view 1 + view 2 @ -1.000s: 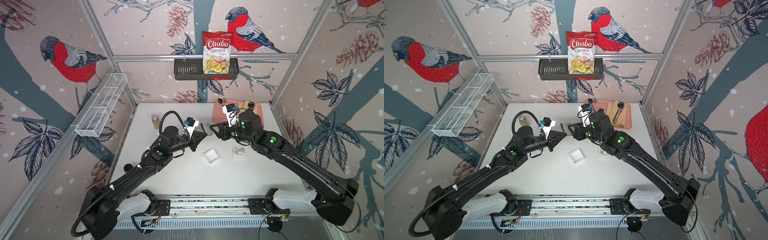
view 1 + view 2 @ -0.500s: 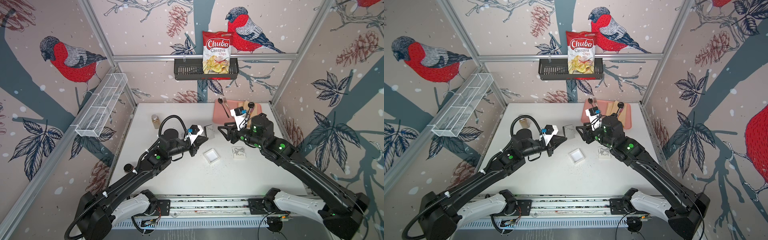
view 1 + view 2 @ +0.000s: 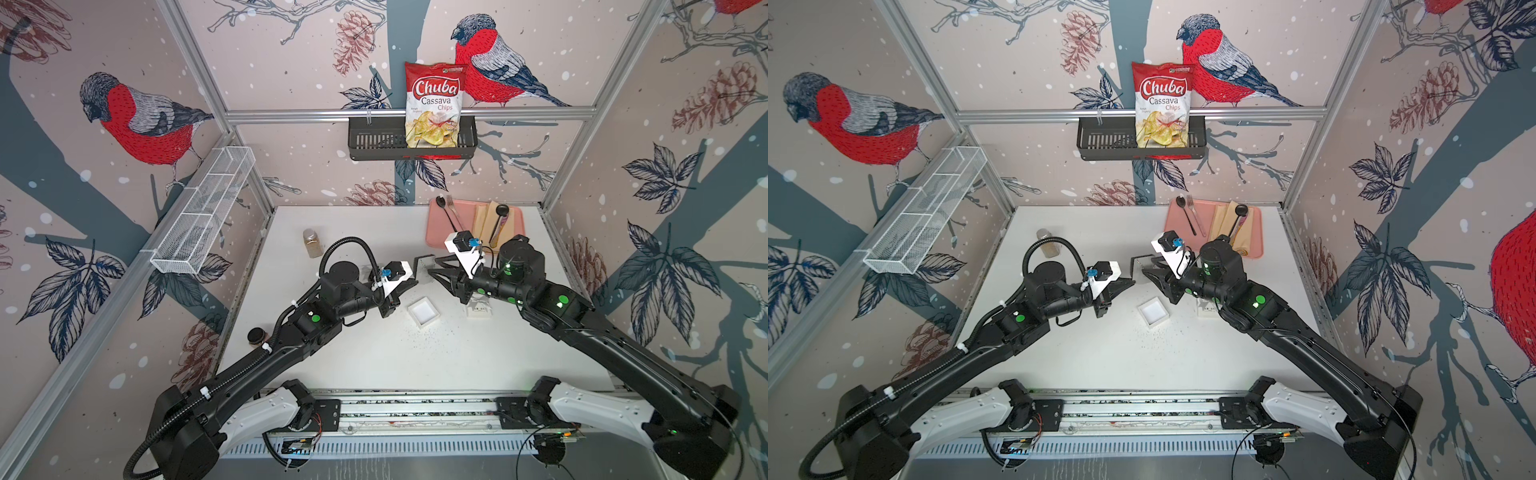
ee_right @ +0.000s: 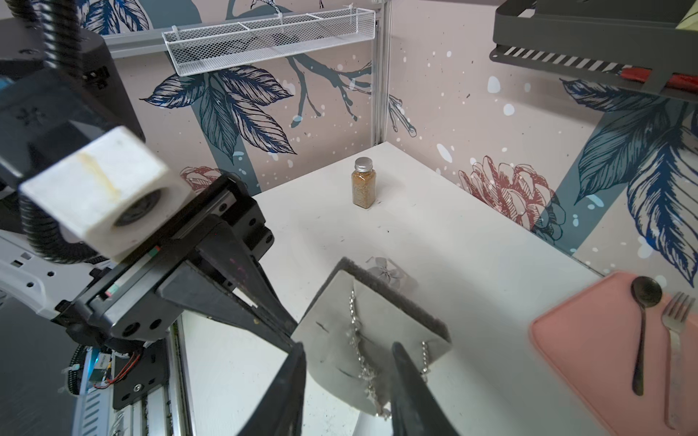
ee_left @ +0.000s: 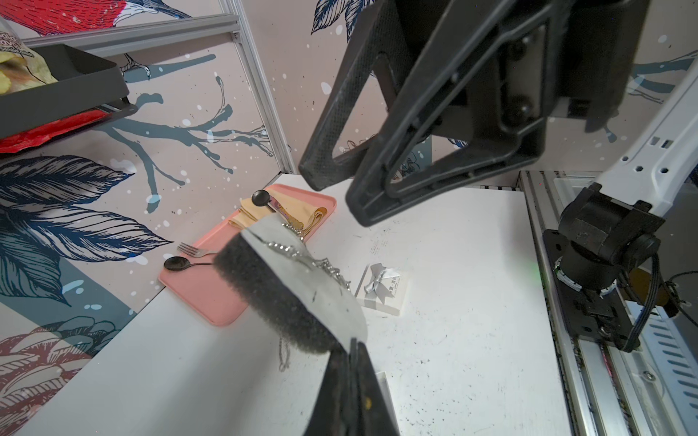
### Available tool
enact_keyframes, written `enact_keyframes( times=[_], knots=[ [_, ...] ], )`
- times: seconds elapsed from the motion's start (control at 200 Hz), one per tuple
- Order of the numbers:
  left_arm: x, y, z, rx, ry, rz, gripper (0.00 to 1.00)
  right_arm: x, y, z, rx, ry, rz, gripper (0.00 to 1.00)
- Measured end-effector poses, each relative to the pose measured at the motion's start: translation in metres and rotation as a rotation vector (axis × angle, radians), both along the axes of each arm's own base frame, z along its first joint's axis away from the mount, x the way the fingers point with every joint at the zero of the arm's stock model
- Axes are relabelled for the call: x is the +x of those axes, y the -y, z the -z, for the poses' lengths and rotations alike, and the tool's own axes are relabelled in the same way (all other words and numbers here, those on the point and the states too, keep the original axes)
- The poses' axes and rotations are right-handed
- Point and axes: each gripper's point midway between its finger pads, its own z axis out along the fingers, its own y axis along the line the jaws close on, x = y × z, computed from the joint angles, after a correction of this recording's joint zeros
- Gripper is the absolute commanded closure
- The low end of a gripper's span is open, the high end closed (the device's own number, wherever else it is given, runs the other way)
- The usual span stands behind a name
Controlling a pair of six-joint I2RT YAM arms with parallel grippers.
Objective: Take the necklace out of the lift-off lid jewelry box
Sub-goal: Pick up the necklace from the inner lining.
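Left fingers (image 5: pixel 340 385) clamp the foam insert (image 5: pixel 328 305) bearing the necklace (image 5: pixel 302 254); right fingers (image 4: pixel 409 381), parted, straddle its chain. Box base (image 3: pixel 423 312) lies at the insert's 6 o'clock.

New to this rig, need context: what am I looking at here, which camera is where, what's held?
Two robot arms on one table. Two pictures look down from overhead, nearly alike; two come from cameras on the wrists. The left arm has its jaws shut on a grey foam insert carrying the necklace, held above the table. The right arm has its jaws open astride the chain. On the table: the open white box base, its bow lid, a spice jar, a pink tray of cutlery.
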Motion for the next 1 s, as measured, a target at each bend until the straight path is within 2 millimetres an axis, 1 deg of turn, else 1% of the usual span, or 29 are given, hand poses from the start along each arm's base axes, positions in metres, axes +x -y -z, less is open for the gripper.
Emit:
enact_keyframes(
  times=[0.08, 0.155, 0.29, 0.41, 0.47, 0.52, 0.605, 0.645, 0.795, 0.895, 1.001],
  knots=[
    [0.0, 0.0, 0.0, 0.003, 0.009, -0.001, 1.0, 0.005, -0.001, 0.0, -0.008, 0.005, 0.019, 0.67],
    [0.0, 0.0, -0.001, 0.005, 0.014, 0.0, 1.0, 0.005, -0.005, 0.001, -0.017, 0.002, 0.015, 0.68],
    [0.0, 0.0, -0.001, 0.009, 0.026, 0.002, 1.0, 0.005, -0.012, 0.012, -0.052, -0.02, 0.009, 0.68],
    [0.0, 0.0, 0.0, 0.014, 0.032, 0.002, 1.0, 0.007, -0.011, 0.018, -0.076, -0.032, 0.025, 0.69],
    [0.0, 0.0, 0.0, 0.016, 0.036, 0.004, 1.0, 0.007, -0.008, 0.017, -0.078, -0.029, 0.043, 0.62],
    [-0.001, 0.0, -0.001, 0.016, 0.042, 0.005, 1.0, 0.007, -0.002, 0.014, -0.072, -0.018, 0.061, 0.53],
    [-0.001, -0.001, -0.003, 0.014, 0.048, 0.002, 1.0, 0.003, 0.012, 0.016, -0.057, 0.009, 0.095, 0.48],
    [-0.001, -0.002, -0.004, 0.013, 0.051, -0.002, 1.0, 0.001, 0.018, 0.02, -0.052, 0.018, 0.111, 0.46],
    [-0.001, -0.004, -0.008, 0.007, 0.061, -0.016, 1.0, -0.002, 0.038, 0.041, -0.043, 0.054, 0.177, 0.44],
    [-0.001, -0.005, -0.012, -0.002, 0.067, -0.017, 1.0, 0.0, 0.041, 0.059, -0.057, 0.078, 0.21, 0.42],
    [-0.002, -0.006, -0.018, -0.015, 0.071, -0.021, 1.0, 0.002, 0.039, 0.076, -0.098, 0.112, 0.233, 0.37]
  ],
)
